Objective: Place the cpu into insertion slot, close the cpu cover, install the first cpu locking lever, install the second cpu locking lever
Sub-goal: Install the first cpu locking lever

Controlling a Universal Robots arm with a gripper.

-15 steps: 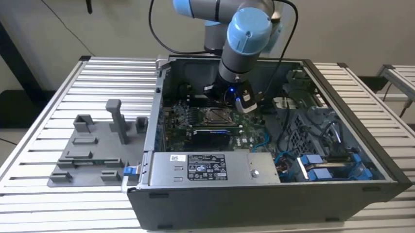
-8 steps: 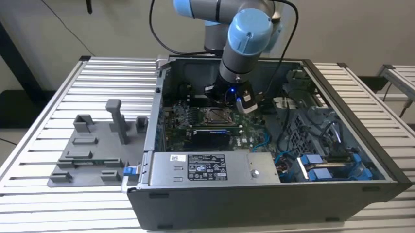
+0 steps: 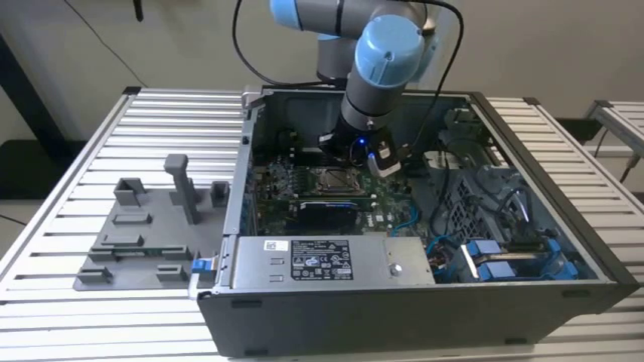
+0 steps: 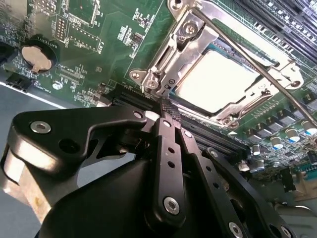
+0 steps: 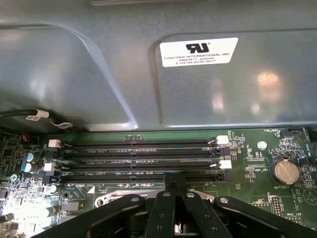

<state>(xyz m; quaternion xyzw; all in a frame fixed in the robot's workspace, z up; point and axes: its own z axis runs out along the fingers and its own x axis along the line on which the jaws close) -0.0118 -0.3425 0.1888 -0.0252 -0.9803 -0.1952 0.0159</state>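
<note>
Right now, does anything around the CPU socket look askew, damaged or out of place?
Nothing stands out. The cpu lies flat under the cpu cover, which sits square over it, with no bent parts visible.

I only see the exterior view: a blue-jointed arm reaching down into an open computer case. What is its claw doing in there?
Observer: In both wrist views the claw is shut and grips nothing. Its tip hangs just off a corner of the cpu cover.
Visitor: So where is the chip it was meant to put in?
Observer: In the second wrist view the cpu lies flat in place on the motherboard. The cover's silvery frame is down around its edges, and the chip's pale top shows through the window.
</note>
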